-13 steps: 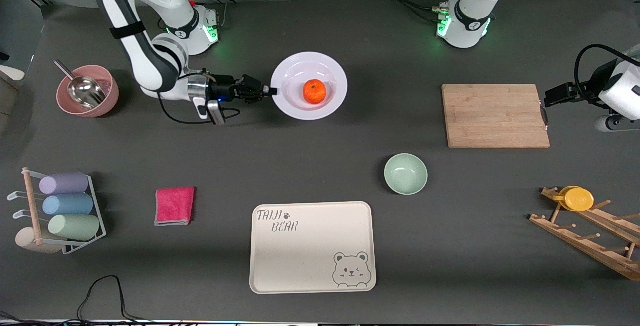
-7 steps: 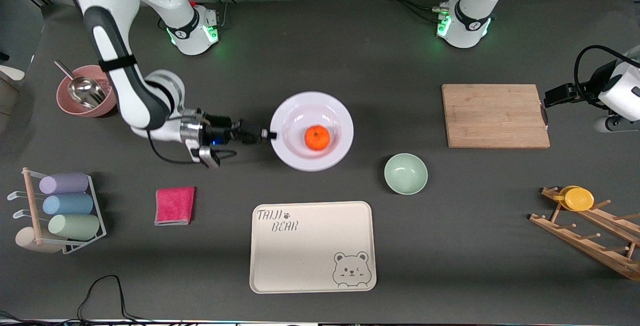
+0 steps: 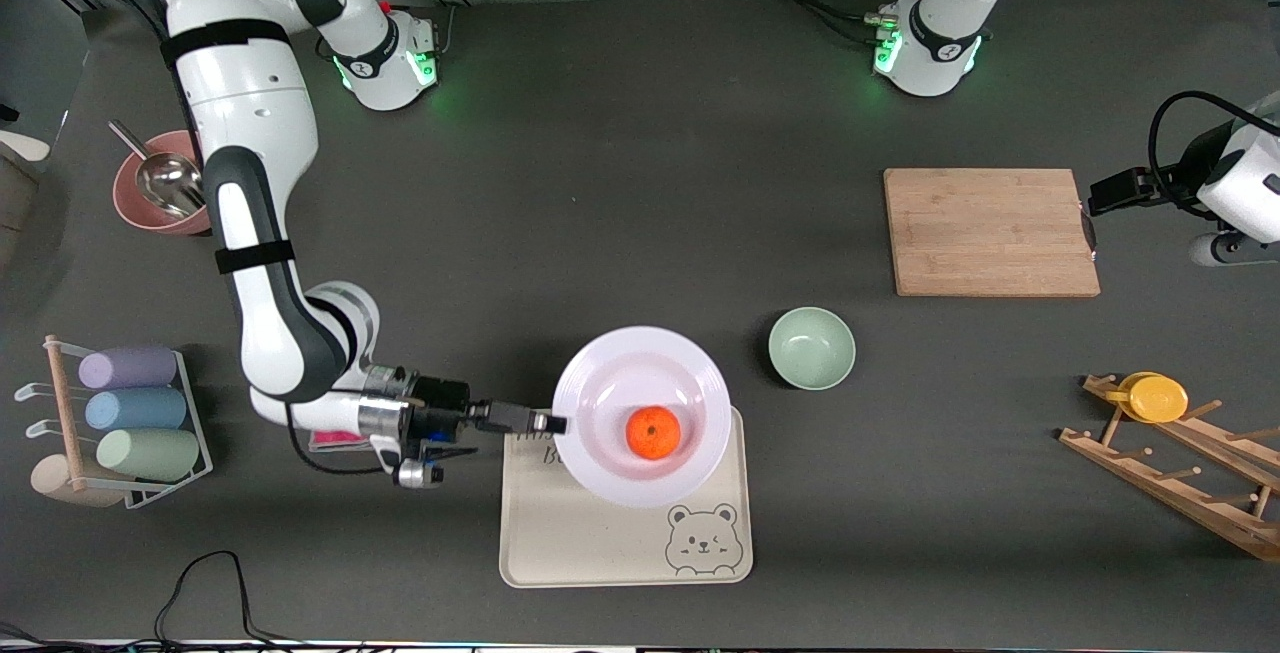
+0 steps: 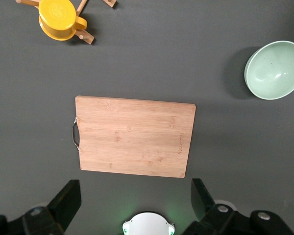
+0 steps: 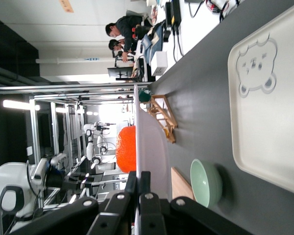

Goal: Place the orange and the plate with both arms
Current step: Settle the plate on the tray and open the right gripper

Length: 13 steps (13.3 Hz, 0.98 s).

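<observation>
My right gripper (image 3: 555, 423) pinches the plate (image 3: 610, 383) rim, holding it with the orange (image 3: 653, 432) over the bear-print tray (image 3: 600, 543); the right wrist view shows the plate (image 5: 149, 142) clear of the tray. My left gripper (image 4: 134, 196) waits with fingers spread wide over the cutting board (image 4: 134, 143).

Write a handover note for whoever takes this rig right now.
Right gripper: shut on the rim of the glossy white round plate, held in the air over the cream bear-print tray.
Small bright orange fruit: sits in the plate.
Left gripper: open, waiting above the wooden cutting board.
Done: orange in plate, plate lifted.
Left: set the plate down, probably on the tray, and release.
</observation>
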Available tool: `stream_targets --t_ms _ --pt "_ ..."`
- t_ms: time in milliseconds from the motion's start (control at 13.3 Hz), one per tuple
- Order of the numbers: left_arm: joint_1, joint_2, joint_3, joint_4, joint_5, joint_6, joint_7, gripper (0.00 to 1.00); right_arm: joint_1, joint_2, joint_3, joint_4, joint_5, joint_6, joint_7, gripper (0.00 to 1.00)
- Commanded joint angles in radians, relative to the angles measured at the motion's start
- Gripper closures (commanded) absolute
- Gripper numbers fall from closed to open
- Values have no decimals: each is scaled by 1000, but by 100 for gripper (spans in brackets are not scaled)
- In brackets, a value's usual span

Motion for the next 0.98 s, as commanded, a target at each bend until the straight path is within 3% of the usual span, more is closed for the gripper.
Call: stream_targets --t_ms 0,527,904 --pt "-10 7 5 29 13 -25 -17 0 -31 138 -15 246 -36 -16 108 100" --pt "-5 7 5 31 13 -24 -16 0 -45 258 -12 242 -10 -8 -71 100" --pt "0 6 5 32 13 -24 -16 0 -40 316 2 245 20 105 -190 100"
